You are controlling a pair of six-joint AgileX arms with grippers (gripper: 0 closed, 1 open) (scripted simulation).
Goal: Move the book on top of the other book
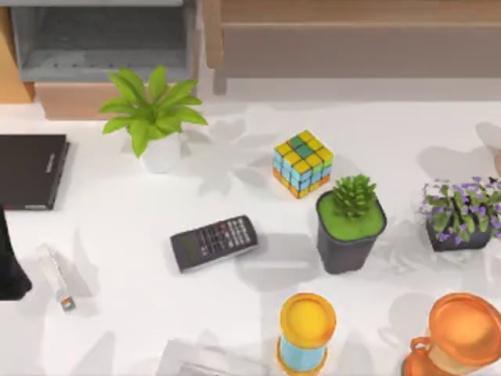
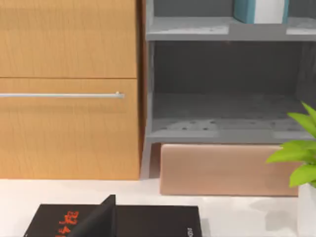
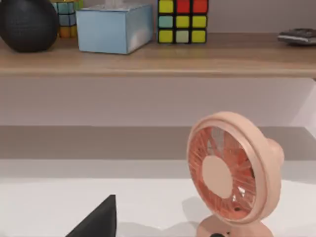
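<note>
Left arm (image 1: 11, 258) sat at the table's far left edge, just in front of the other book (image 1: 31, 171). That book lay flat and ran off the left edge, with nothing on it. The left gripper (image 2: 101, 221) showed as a dark wedge low over the dark cover in the left wrist view. Couldn't tell how far open it was or whether it held anything.

The book (image 2: 259, 11) stood upright on the upper level of the grey shelf unit (image 2: 222, 29), cut off at the top. The bay below it was open. A wooden cabinet door (image 2: 69, 89) flanked the shelf unit and a tan box (image 2: 227, 170) sat under it.

A small white object (image 1: 55, 274) lay near the arm, with bare table around it. Next came the leafy plant in a white pot (image 1: 154, 117), near the back edge. The calculator (image 1: 214, 243) lay tilted mid-table with room on all sides. The Rubik's cube (image 1: 303, 163) and the succulent in a black pot (image 1: 351, 223) were close together but not touching.

Along the front edge stood a yellow-topped sand timer (image 1: 305, 333) and an orange cup (image 1: 462, 337). The purple flowering plant (image 1: 462, 213) sat by the right edge.

The right gripper (image 3: 98, 221) faced a pink desk fan (image 3: 232, 173) on the table. Its opening couldn't be told either.
</note>
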